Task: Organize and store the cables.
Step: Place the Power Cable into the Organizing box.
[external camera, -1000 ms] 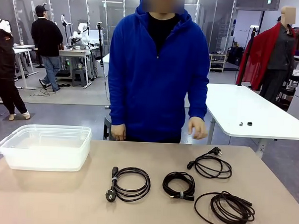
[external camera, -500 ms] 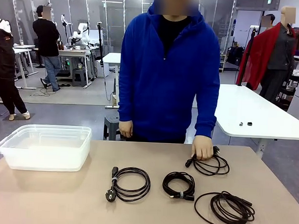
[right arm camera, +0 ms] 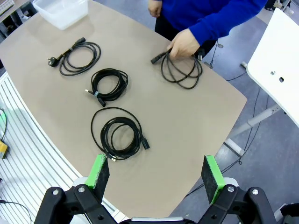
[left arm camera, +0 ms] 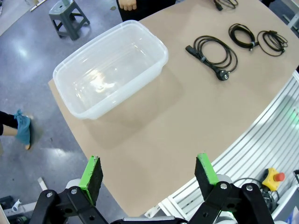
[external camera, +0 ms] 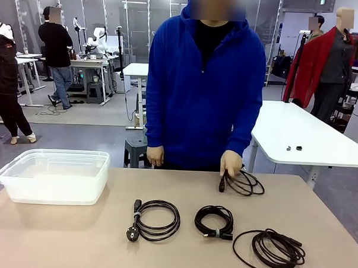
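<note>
The left gripper [left arm camera: 148,163] is held high over the table [left arm camera: 154,126], jaws spread wide, with nothing between the green pads. The empty clear plastic bin [left arm camera: 107,70] lies ahead of it and slightly to one side. The right gripper [right arm camera: 155,167] is likewise wide open and empty.

Nearest ahead of the right gripper's fingers lies a loosely wound cable [right arm camera: 106,140]. A tighter, tied coil [right arm camera: 120,79] lies beyond it, and a power cord [right arm camera: 93,58] with a round plug lies farther still. At the far edge, well away from both grippers, a fourth coil [right arm camera: 196,70] is gripped by the person's hand [right arm camera: 183,43] and appears to be partly lifted off the table.

Several hazards can be foreseen:
- **Contact with the person:** a reach by the right gripper towards the far coils would pass close to that hand, so contact is to be guarded against.
- **Unwinding:** the loose cable is likely to be caught by a single strand, in which case it would unwind, trail and drag across its neighbours.
- **Scraping the table:** because the cords lie flat and thin, the pads could be driven against the table.
- **Snagging at the bin:** a dangling plug might be snagged on the bin's rim during release.
</note>
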### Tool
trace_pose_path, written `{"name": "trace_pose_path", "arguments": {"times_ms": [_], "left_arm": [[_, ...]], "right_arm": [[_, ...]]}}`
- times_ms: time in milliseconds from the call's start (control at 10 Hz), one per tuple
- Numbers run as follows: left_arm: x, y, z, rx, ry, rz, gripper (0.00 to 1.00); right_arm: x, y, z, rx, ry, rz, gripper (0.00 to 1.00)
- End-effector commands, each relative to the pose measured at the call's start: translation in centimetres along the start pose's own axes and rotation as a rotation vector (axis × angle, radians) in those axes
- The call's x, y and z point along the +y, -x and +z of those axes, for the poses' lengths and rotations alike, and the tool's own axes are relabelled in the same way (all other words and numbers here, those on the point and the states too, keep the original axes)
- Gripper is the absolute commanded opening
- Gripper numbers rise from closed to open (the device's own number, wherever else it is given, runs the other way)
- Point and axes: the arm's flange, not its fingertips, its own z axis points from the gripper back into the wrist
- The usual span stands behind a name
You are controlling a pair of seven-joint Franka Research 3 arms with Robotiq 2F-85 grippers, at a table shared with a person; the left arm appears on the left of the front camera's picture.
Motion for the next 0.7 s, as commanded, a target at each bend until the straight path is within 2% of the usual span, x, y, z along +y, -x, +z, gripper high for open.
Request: {"name": "trace_pose_path", "arguments": {"times_ms": [0,600], "left_arm": [[0.09,0.15,0.01,0.001,-0.001,-0.011,1.00],[0.09,0.15,0.01,0.001,-0.001,-0.011,1.00]], "right_arm": [[-0.06,0.00,0.04,-0.001,0.000,0.000,1.00],[-0.06,0.00,0.04,-0.001,0.000,0.000,1.00]]}}
